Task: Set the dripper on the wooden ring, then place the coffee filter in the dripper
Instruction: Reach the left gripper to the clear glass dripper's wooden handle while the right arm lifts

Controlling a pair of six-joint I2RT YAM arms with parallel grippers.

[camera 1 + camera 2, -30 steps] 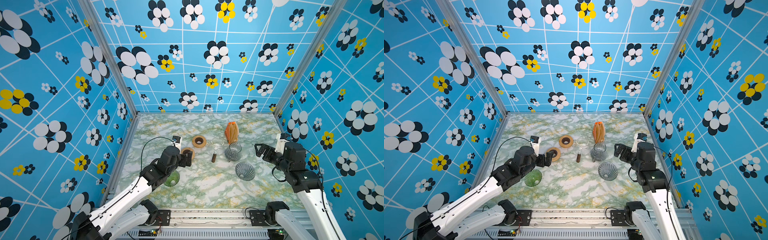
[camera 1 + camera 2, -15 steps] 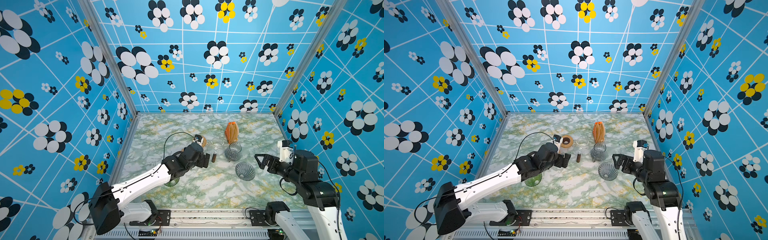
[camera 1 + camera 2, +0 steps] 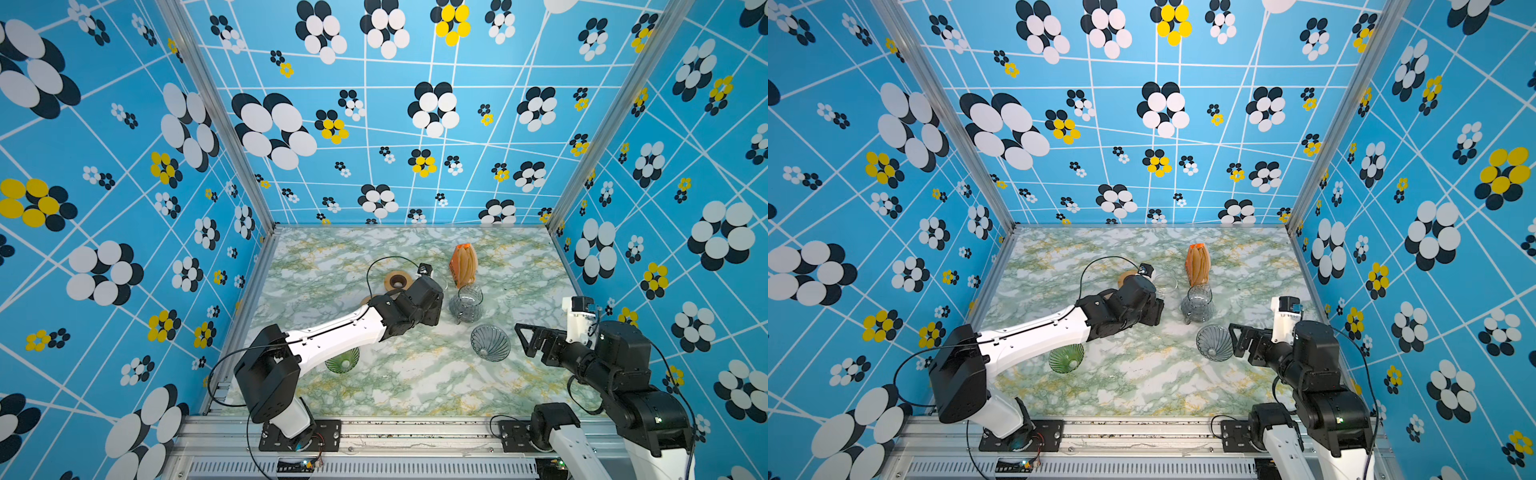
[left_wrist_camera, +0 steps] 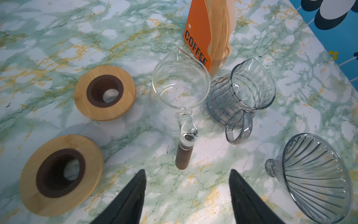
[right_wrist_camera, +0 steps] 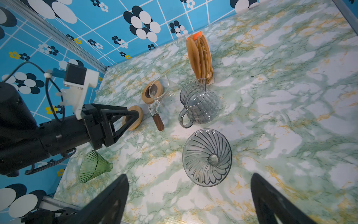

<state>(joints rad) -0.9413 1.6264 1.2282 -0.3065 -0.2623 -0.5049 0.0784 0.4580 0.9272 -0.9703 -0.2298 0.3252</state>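
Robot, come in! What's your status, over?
Left gripper, right gripper open, empty. Filters in holder; grey dripper empty. Grey jug right beside filters.

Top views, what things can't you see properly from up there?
Green cone: partly under the left arm, both top views.
Clear jug: mostly behind that arm's wrist; left wrist view shows it.
Front wooden ring: mostly hidden by the arm.
Paper filters: too small to count.

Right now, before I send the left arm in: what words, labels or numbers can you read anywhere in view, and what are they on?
"COFFEE": black capitals running down the orange filter holder, seen in the left wrist view.
A small white mark above that word on the same holder: too small to read.
Nothing else in any view carries readable text.
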